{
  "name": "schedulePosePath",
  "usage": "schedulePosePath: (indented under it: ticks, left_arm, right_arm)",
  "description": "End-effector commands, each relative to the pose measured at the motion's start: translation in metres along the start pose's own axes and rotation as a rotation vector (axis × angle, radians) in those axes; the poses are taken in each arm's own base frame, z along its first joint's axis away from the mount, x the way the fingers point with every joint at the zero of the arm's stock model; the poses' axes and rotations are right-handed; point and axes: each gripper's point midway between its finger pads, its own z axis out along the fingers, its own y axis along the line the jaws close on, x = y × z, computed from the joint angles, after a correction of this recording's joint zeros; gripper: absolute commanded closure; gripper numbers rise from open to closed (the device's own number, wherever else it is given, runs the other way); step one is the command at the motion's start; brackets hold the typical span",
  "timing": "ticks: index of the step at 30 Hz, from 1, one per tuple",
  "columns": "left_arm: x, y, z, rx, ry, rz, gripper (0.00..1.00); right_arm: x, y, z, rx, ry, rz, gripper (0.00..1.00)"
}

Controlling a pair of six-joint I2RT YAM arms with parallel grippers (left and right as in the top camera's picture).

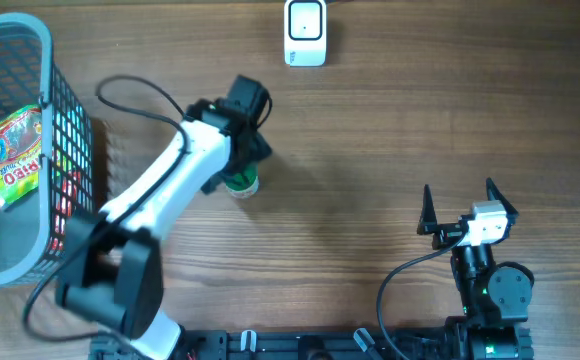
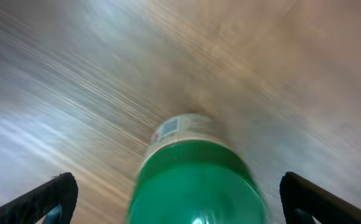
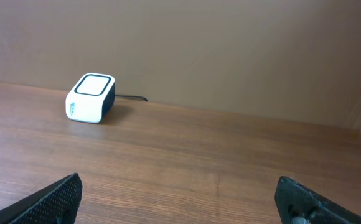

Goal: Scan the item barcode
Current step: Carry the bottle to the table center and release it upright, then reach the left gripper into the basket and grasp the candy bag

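The item is a green bottle [image 2: 196,180] with a pale label [image 2: 174,127]. It stands on the wooden table between the fingers of my left gripper [image 2: 177,202]. The jaws are open, with a gap to the bottle on each side, and this view is blurred. From overhead the bottle [image 1: 240,184] is partly hidden under the left wrist [image 1: 238,118]. The white scanner box [image 1: 305,32] sits at the far edge of the table, and it also shows in the right wrist view as the scanner [image 3: 90,98]. My right gripper [image 1: 460,207] stands open at the near right, empty.
A grey wire basket [image 1: 60,110] stands at the left edge with colourful snack packs [image 1: 12,155] in it. The scanner's cable [image 3: 134,98] runs off behind it. Bare wood lies between the bottle and the scanner.
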Motion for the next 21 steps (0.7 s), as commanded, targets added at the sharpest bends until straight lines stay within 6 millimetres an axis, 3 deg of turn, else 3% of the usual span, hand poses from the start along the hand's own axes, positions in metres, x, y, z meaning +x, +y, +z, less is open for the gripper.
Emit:
schedulePosePath:
  ticks: [1, 6, 10, 12, 16, 21]
  left_arm:
    - [-0.056, -0.005, -0.089, 0.102, -0.237, 0.031, 0.00]
    - [-0.099, 0.012, -0.179, 0.199, -0.405, 0.011, 0.00]
    - [-0.139, 0.057, -0.234, 0.231, -0.547, -0.151, 0.00]
    - [-0.160, 0.096, -0.250, 0.226, -0.598, -0.292, 0.00]
    - [-0.186, 0.170, -0.248, 0.170, -0.609, -0.524, 0.00]
    - [-0.207, 0.246, -0.208, 0.147, -0.491, -0.821, 0.00]
  right_arm:
    - [-0.002, -0.001, 0.000, 0.002, -0.008, 0.012, 0.00]
    - [-0.002, -0.001, 0.000, 0.002, -0.008, 0.012, 0.00]
    - [-0.002, -0.001, 0.000, 0.002, -0.008, 0.012, 0.00]
    - [-0.002, -0.001, 0.000, 0.002, -0.008, 0.012, 0.00]
    - [-0.002, -0.001, 0.000, 0.002, -0.008, 0.011, 0.00]
    - [-0.002, -0.001, 0.000, 0.002, -0.008, 0.011, 0.00]
